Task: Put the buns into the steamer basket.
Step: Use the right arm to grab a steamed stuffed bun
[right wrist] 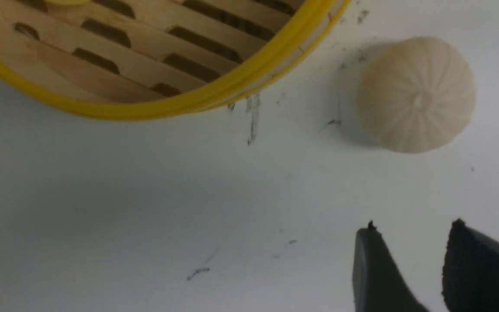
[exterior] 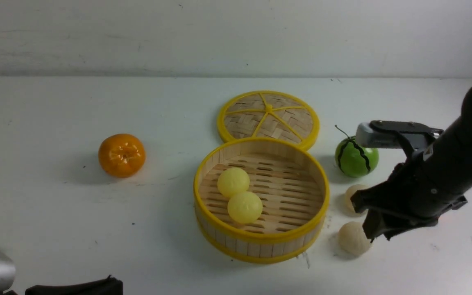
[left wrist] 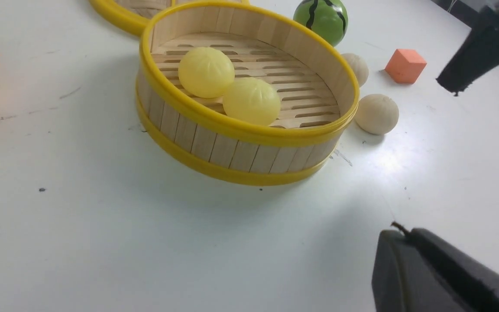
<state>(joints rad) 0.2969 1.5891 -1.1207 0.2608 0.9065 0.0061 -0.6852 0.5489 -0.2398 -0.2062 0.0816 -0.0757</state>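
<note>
The steamer basket (exterior: pixel 260 247) stands mid-table with two pale yellow buns (exterior: pixel 233 182) (exterior: pixel 244 207) touching each other on its slatted floor. Two off-white buns lie on the table to its right: the near one (exterior: pixel 354 238) almost in full view, the far one (exterior: pixel 351 196) partly hidden behind my right gripper (exterior: pixel 363 219). That gripper hangs open and empty just right of them. In the right wrist view its fingertips (right wrist: pixel 368 236) stand apart from the near bun (right wrist: pixel 416 95). My left gripper (left wrist: pixel 399 232) is shut and empty, low at the near left.
The woven lid (exterior: pixel 268 116) lies flat behind the basket. An orange (exterior: pixel 121 155) sits at the left and a green watermelon ball (exterior: pixel 356 157) at the right behind the off-white buns. A small orange-red cube (left wrist: pixel 405 65) lies beyond them.
</note>
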